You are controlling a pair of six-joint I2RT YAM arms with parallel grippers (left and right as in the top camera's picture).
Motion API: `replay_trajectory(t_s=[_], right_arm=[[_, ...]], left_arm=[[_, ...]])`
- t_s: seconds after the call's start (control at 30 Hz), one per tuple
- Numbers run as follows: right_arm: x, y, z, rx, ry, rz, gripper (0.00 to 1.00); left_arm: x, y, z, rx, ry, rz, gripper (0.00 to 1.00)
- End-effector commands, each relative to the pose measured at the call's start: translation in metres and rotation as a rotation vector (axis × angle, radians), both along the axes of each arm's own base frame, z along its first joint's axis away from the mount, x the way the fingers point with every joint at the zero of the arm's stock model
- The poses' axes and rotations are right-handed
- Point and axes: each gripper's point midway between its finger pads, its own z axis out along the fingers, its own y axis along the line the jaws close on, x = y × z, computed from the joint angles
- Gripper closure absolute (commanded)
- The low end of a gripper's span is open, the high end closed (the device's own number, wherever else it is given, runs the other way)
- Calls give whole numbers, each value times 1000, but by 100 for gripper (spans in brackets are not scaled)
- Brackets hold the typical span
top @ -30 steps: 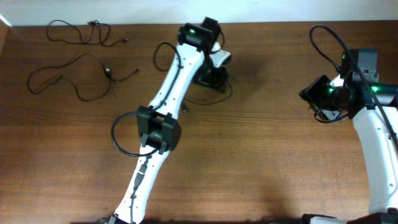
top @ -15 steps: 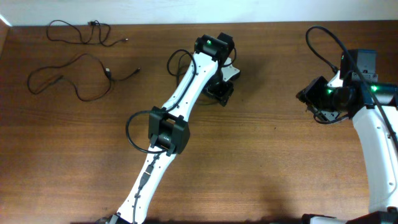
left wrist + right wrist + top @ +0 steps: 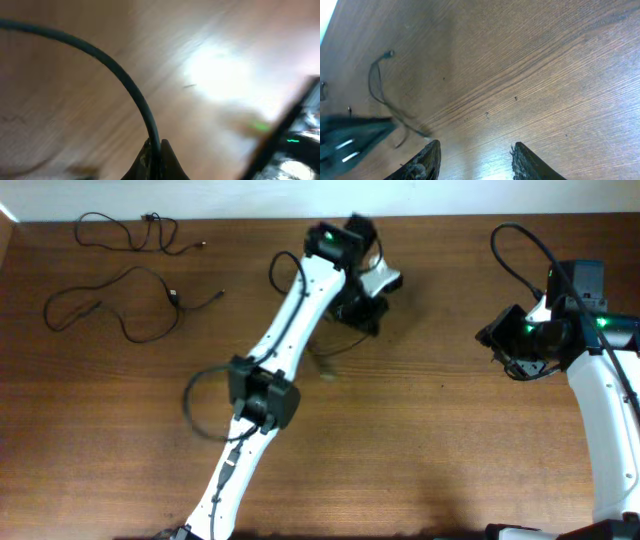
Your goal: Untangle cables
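My left pincer (image 3: 155, 159) is squeezed shut on the third cable (image 3: 131, 86). The black cord goes right in between my two fingertips, then bends up and away toward 10 o'clock in my left wrist view. That view is blurry.

From above, my left pincer (image 3: 362, 308) sits near 12 o'clock on the wooden table (image 3: 430, 440). My long white left arm (image 3: 285, 330) lies over that spot and hides most of the held cord. A fat black wire (image 3: 196, 405) loops off the arm's elbow.

The first cable (image 3: 135, 246) lies far off at 10 o'clock by the table's back edge. The second cable (image 3: 140, 270) lies just below it in a loose wavy loop. They are apart, and nothing touches them.

My right pincer (image 3: 477, 162) is at 3 o'clock on the table. Its fingers stand apart with only bare wood between them. In its view a thin cord (image 3: 371, 82) with a small plug lies at 9 o'clock. I cannot tell which cable it is.
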Motion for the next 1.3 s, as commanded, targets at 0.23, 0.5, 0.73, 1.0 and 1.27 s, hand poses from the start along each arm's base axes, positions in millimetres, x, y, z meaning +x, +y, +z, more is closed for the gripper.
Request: replay_trajectory(t_s=[0.23, 0.5, 0.73, 1.0, 1.27], right_arm=[[23, 54, 42, 288, -191, 195, 54], [36, 90, 95, 520, -397, 373, 54], [39, 112, 116, 579, -474, 453, 54], [65, 137, 129, 473, -584, 421, 54], [99, 86, 93, 90, -552, 80, 77]], left_arm=[[-101, -7, 324, -972, -233, -325, 100], [-115, -4, 340, -1069, -172, -384, 100], [-120, -3, 345, -1101, -158, -410, 100], [-121, -3, 346, -1083, -75, -366, 100], [-125, -2, 349, -1087, -2, -352, 100]])
